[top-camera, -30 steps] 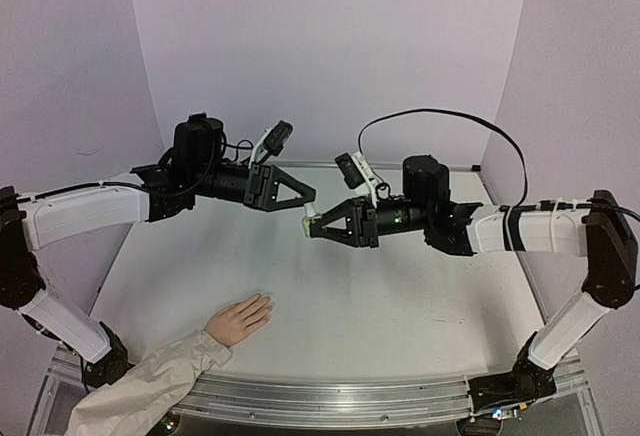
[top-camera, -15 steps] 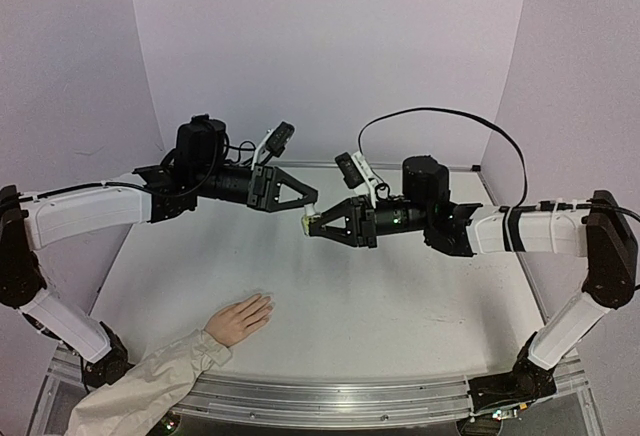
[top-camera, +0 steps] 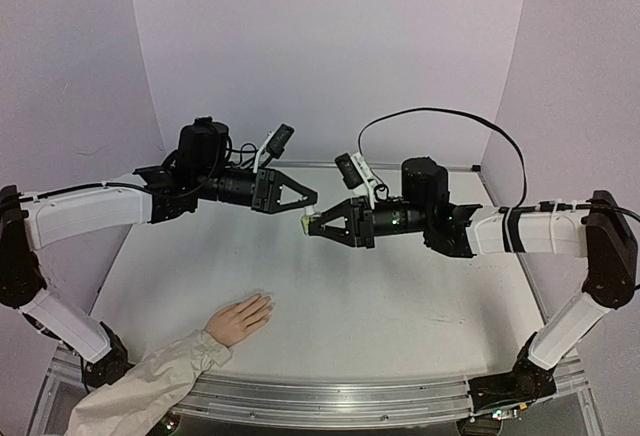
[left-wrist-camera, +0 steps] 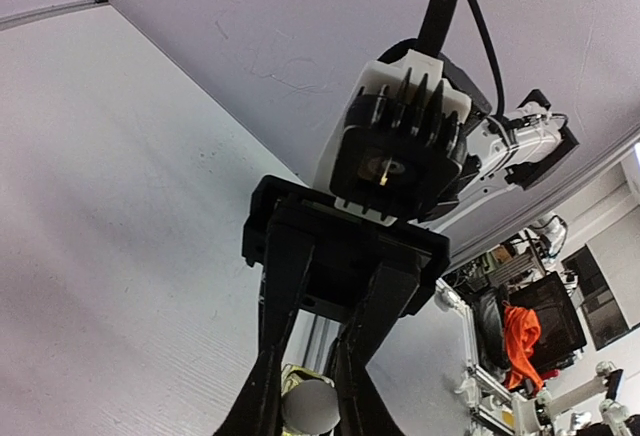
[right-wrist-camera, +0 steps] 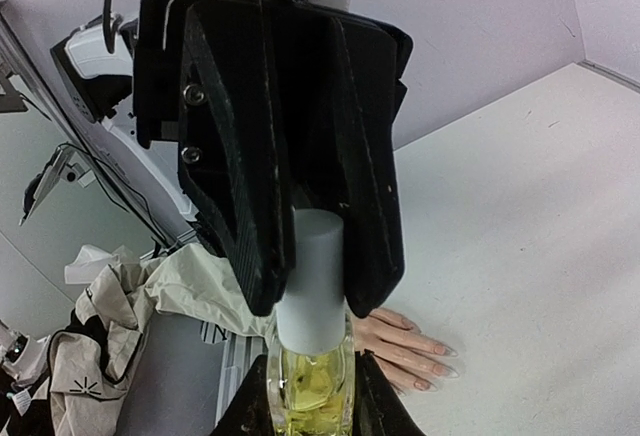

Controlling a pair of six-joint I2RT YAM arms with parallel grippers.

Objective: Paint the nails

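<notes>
My right gripper point(top-camera: 312, 224) is shut on a small yellow-green bottle point(right-wrist-camera: 312, 401) and holds it in mid-air above the table's middle. My left gripper point(top-camera: 311, 204) reaches in from the left, its black fingers point(right-wrist-camera: 235, 156) pressed on both sides of the bottle's white cap point(right-wrist-camera: 316, 286). The cap also shows between the fingers in the left wrist view point(left-wrist-camera: 308, 408). The pale peach hand point(top-camera: 240, 318) with a beige sleeve point(top-camera: 150, 388) lies flat at the near left, well below both grippers. Its tiny nails point(right-wrist-camera: 446, 352) point to the right.
The white table point(top-camera: 400, 296) ends in a metal rail point(top-camera: 350, 396) at the near edge. Lilac walls close in the back and both sides. A black cable point(top-camera: 450, 116) loops above the right arm.
The left arm has crept slightly right toward the bottle. The right gripper, the bottle and the hand stay where they were.
</notes>
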